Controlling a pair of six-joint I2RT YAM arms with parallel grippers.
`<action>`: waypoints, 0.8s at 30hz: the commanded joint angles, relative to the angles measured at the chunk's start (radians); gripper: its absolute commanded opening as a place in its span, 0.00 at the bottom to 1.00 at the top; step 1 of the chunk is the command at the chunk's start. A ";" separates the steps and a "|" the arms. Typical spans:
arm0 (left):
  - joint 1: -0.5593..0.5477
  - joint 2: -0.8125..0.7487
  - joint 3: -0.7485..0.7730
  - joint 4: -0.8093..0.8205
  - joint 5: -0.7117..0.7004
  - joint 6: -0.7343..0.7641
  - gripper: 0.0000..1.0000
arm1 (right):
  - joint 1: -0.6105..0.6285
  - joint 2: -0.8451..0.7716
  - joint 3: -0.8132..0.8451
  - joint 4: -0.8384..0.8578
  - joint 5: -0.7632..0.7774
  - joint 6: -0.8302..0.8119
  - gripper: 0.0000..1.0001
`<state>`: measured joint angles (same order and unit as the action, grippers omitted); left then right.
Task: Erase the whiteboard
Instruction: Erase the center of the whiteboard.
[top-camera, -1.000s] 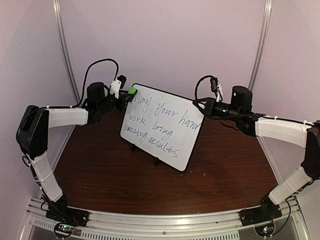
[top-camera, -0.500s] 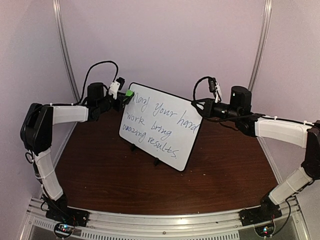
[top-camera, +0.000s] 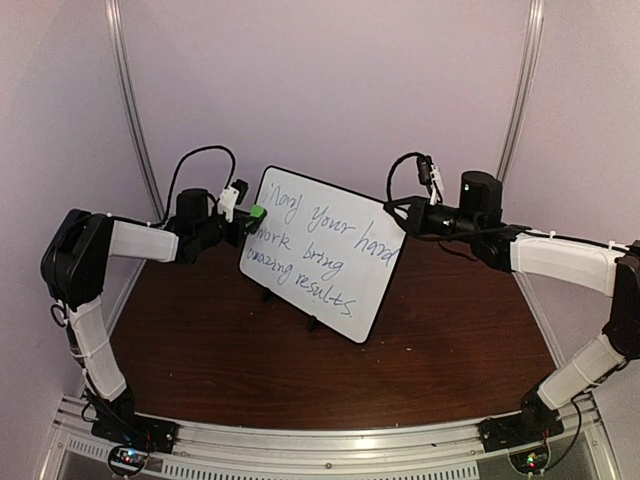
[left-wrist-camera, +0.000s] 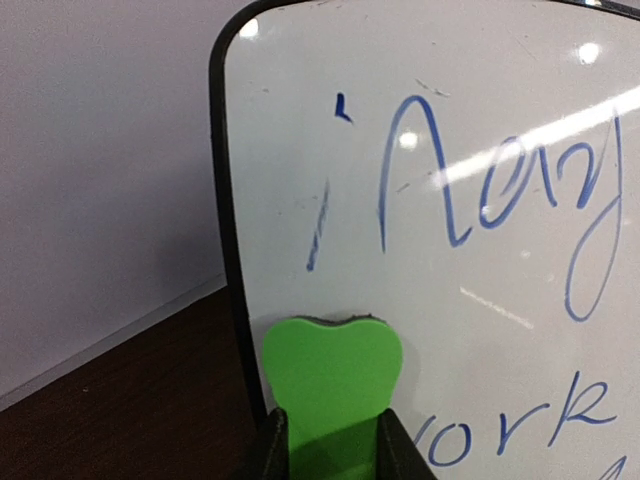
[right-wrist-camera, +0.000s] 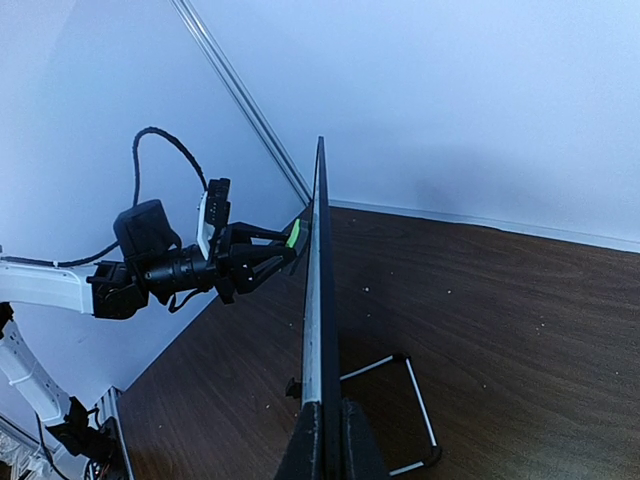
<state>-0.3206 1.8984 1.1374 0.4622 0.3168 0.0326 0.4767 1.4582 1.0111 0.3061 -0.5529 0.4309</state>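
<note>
Open brown desk (top-camera: 200, 350) runs along the near edge. Mid-desk, the whiteboard (top-camera: 330, 250) stands tilted, written over. Left gripper (top-camera: 246, 217) jaws grasp a green eraser (left-wrist-camera: 333, 370) against its upper-left corner. Right gripper (right-wrist-camera: 322, 445) jaws clench its right edge. Pale wall (top-camera: 330, 80) stands behind.

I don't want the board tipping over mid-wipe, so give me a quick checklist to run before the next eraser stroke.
1. Grip: left gripper shut on eraser, ok.
2. Contact: eraser against whiteboard at its left edge, ok.
3. Bracing: right gripper shut on the whiteboard's right edge, ok.
4. Footing: feet on the table, ok.
5. Progress: writing mostly there, only the first letter partly gone, not ok.
6. Pressure: cannot tell.
</note>
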 joint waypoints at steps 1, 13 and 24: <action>-0.012 -0.019 -0.016 0.028 -0.016 -0.015 0.17 | 0.022 -0.030 0.033 -0.024 -0.062 -0.084 0.00; -0.012 -0.011 0.144 -0.006 0.048 -0.025 0.17 | 0.036 -0.062 0.023 -0.103 -0.118 -0.149 0.00; -0.030 -0.082 -0.043 0.079 0.009 -0.070 0.17 | 0.044 -0.077 0.014 -0.111 -0.211 -0.145 0.00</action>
<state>-0.3275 1.8568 1.1706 0.5007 0.3424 -0.0185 0.4892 1.4151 1.0187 0.2142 -0.6067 0.3450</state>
